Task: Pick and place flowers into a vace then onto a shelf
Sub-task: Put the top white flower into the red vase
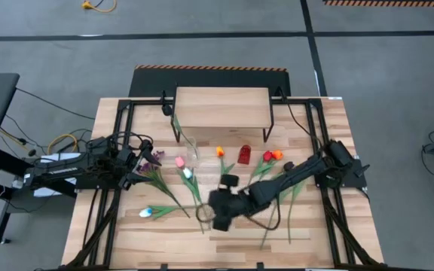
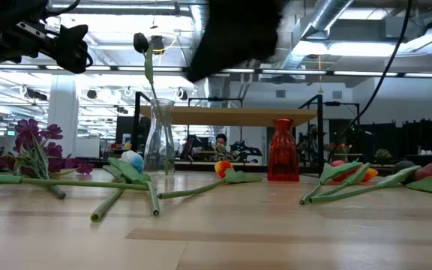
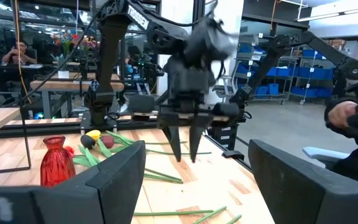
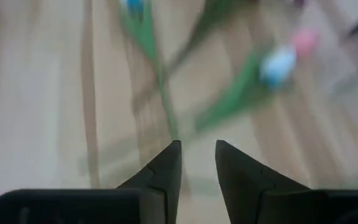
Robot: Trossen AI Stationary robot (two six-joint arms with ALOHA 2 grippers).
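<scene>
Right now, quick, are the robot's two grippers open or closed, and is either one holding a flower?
Left gripper: open, holding nothing, raised at the table's left side.
Right gripper: open a little, nothing between its fingers, pointing down over flower stems.

- right gripper (image 4: 197, 158) over the wooden tabletop (image 4: 36, 93), two dark fingers (image 4: 166, 168) with a narrow gap between them, nothing in the gap
- green stem (image 4: 166, 112) runs up from just past the fingertips (blurred)
- pale blue flower head (image 4: 277, 64) with green leaf (image 4: 229, 99) beside it
- pink flower head (image 4: 304, 41) near the blue one
- another blue head (image 4: 132, 6) at frame edge, cut off
</scene>
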